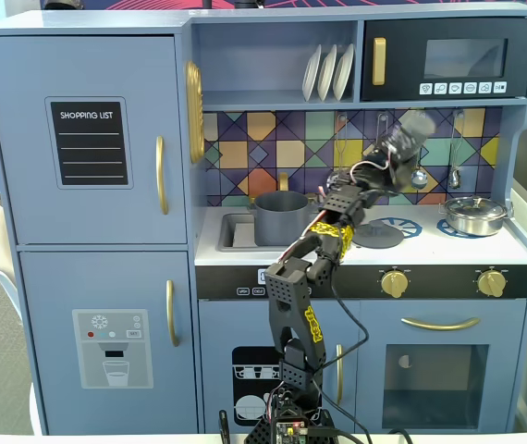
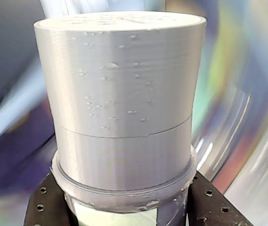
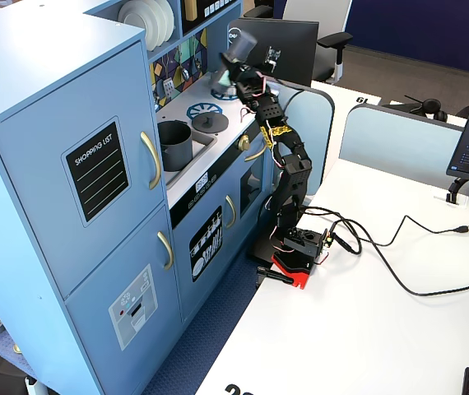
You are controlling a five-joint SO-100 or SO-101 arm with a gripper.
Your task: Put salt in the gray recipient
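The salt (image 2: 122, 103) fills the wrist view: a pale gray ribbed cylinder with a strip of pale green label at the bottom edge. My gripper (image 2: 124, 214) is shut on it, with black fingers (image 2: 42, 207) on both sides. In both fixed views the salt (image 1: 411, 131) (image 3: 234, 56) hangs tilted and blurred in the air over the stove top, held by the gripper (image 1: 395, 148) (image 3: 236, 72). The gray recipient (image 1: 282, 217) (image 3: 174, 144), a dark matte pot, stands in the sink, to the left of the salt in both fixed views, well below it.
A flat gray round lid (image 1: 377, 236) (image 3: 210, 122) lies on the burner under the arm. A shiny silver lidded pan (image 1: 475, 215) sits on the right burner. Utensils (image 1: 454, 176) hang on the tiled back wall. White plates (image 1: 328, 72) stand on the upper shelf.
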